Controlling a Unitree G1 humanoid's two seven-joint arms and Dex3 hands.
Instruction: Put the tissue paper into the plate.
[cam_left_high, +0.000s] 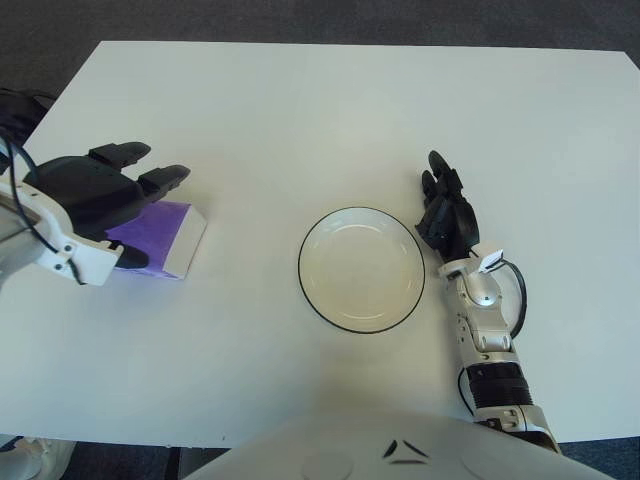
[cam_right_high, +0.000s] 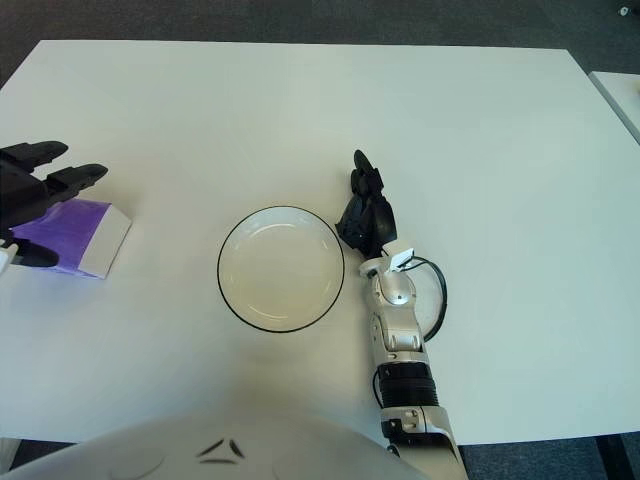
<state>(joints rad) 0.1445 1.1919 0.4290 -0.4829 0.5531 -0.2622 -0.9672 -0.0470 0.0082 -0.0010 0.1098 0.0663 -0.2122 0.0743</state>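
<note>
Far left on the white tabletop (cam_left_high: 300, 110): left hand (cam_left_high: 95, 195) over the purple tissue paper pack (cam_left_high: 165, 237), fingers spread wide, thumb down at the pack's near edge, grip not closed. Pack lying flat, well apart from the plate (cam_left_high: 361, 269). Plate at centre, white with dark rim, nothing inside. Just right of the plate: right hand (cam_left_high: 448, 212), fingers loosely extended, holding nothing

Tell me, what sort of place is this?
Probably a lab or test room: a bare white table on dark carpet holds only an empty plate and a purple tissue pack under the left hand; right hand beside the plate.
</note>
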